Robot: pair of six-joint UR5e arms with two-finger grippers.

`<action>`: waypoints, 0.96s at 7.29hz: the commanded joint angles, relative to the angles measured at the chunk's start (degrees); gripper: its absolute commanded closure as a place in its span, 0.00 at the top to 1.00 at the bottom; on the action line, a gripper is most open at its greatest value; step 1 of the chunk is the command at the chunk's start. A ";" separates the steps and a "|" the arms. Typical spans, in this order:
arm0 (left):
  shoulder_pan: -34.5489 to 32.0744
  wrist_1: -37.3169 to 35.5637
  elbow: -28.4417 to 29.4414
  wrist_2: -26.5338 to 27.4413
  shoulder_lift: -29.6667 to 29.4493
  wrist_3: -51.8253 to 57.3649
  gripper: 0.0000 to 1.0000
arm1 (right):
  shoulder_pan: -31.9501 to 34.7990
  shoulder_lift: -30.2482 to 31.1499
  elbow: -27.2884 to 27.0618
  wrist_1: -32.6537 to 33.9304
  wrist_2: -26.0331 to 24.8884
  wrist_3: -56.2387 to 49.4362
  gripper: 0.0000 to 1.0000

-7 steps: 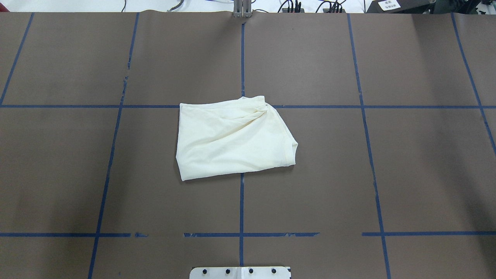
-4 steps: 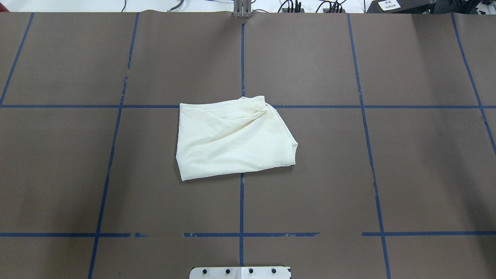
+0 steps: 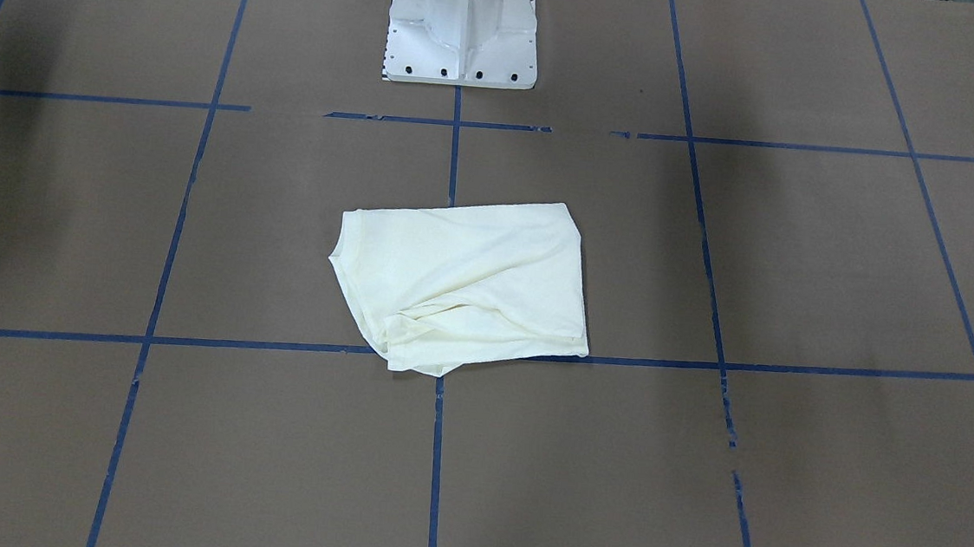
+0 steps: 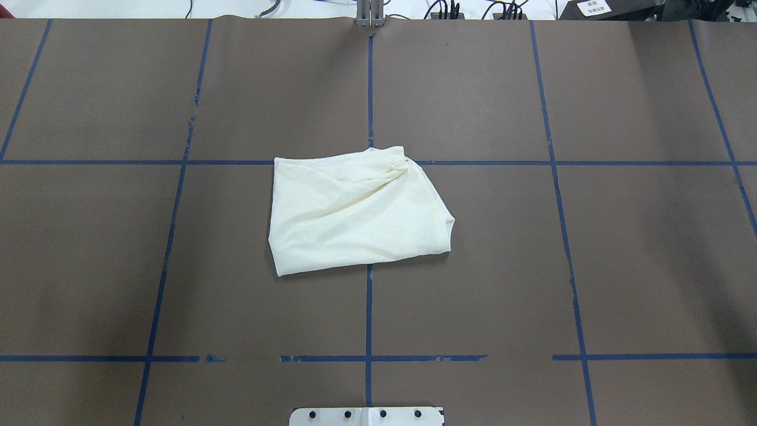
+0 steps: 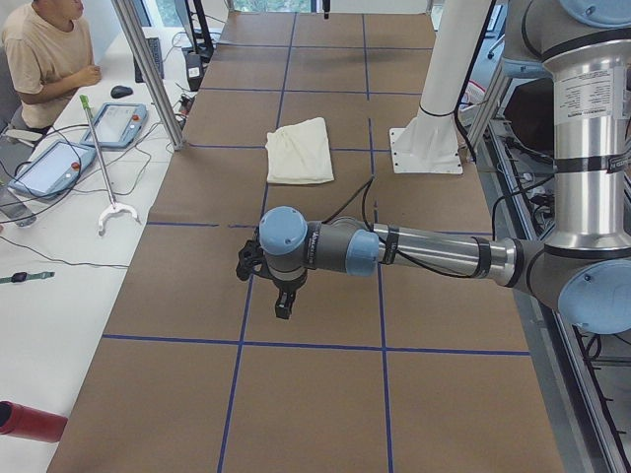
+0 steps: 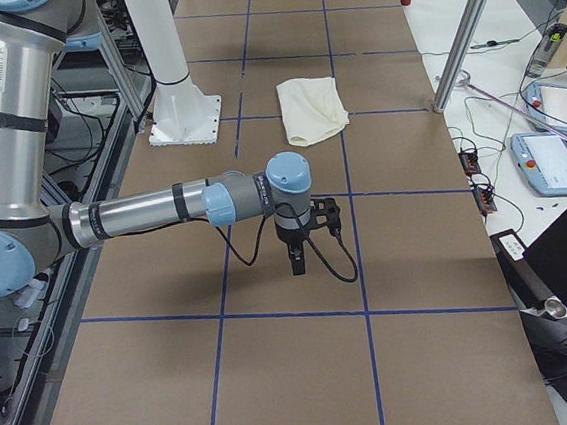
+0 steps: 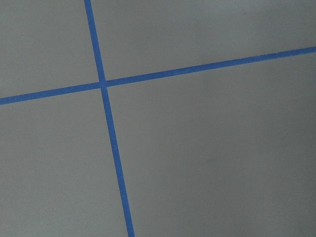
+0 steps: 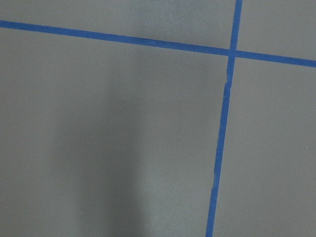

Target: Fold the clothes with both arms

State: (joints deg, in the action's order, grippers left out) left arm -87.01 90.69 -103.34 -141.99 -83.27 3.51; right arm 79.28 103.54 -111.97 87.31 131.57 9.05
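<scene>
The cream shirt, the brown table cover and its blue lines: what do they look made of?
Shirt: soft matte knit, probably cotton jersey; it lies in limp creases.
Table cover: matte brown paper or card, it seems; flat, no sheen.
Blue lines: likely adhesive tape; edges are torn and gapped in places.

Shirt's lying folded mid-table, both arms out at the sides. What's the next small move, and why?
Probably swing the right claw in toward the shirt: its fold looks compact, but the far corner on that claw's side is bunched and could use flattening.
</scene>
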 commanded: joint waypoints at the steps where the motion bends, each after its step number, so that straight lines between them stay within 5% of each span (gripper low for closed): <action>1: 0.00 0.01 -0.19 -0.04 0.04 0.00 1.00 | 0.00 0.00 0.00 0.06 0.00 0.09 1.00; 7: -0.44 -0.34 -2.91 0.05 0.48 0.00 1.00 | -0.09 -0.26 0.09 -0.12 0.18 -0.17 1.00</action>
State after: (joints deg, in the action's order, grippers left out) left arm -87.22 90.49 -104.93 -141.95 -83.04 3.52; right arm 79.25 103.51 -111.84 87.26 131.67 8.88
